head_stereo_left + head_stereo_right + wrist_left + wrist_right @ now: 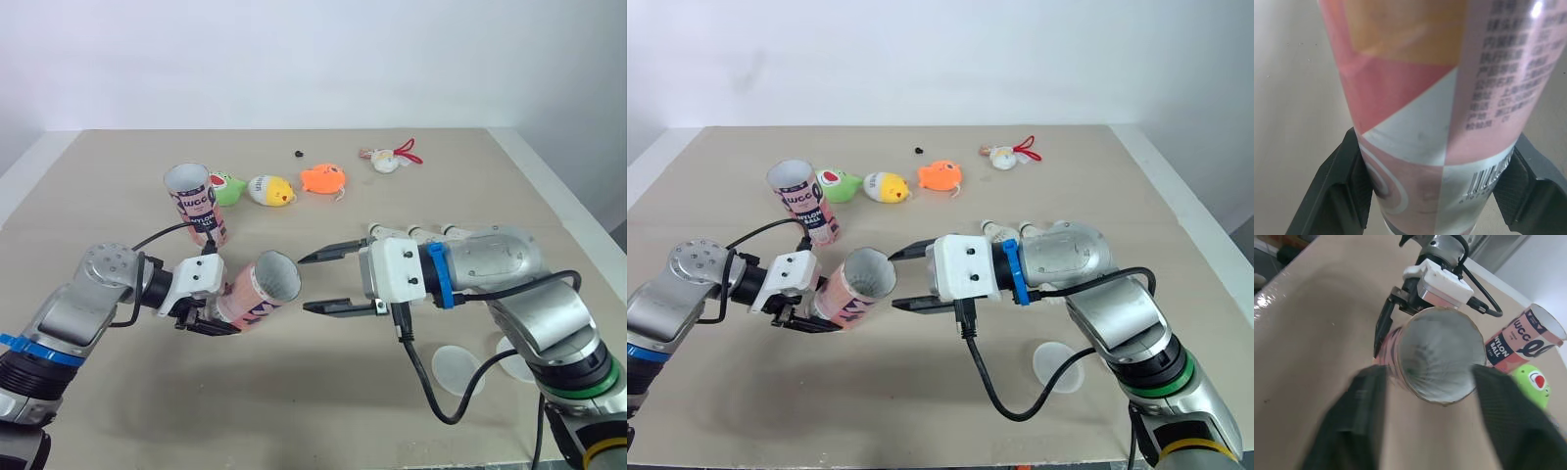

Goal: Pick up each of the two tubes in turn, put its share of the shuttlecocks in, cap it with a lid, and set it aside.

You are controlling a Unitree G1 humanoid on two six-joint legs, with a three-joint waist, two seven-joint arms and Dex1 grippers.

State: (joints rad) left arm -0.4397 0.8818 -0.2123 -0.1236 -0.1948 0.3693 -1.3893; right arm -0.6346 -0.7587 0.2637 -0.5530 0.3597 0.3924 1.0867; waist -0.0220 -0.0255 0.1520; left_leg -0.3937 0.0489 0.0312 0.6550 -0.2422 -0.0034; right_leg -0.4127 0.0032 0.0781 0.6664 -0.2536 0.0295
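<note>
My left gripper [210, 305] is shut on a pink tube [257, 289], its black fingers [1334, 191] pressed on both sides near the base. The tube is tilted above the table, its open mouth [1442, 355] facing my right gripper [305, 284]. That gripper is open, with nothing between its fingers, just in front of the mouth. A second pink tube [199, 204] stands upright at the back left. Beyond it lie green [227, 187], yellow [269, 190], orange [322, 179] and white [385, 160] toys. Two clear lids [458, 370] lie under my right arm.
The beige table [323, 411] has its right edge close to my right arm. A small black object [298, 154] lies at the back, near the toys. Black cables hang from both wrists over the table.
</note>
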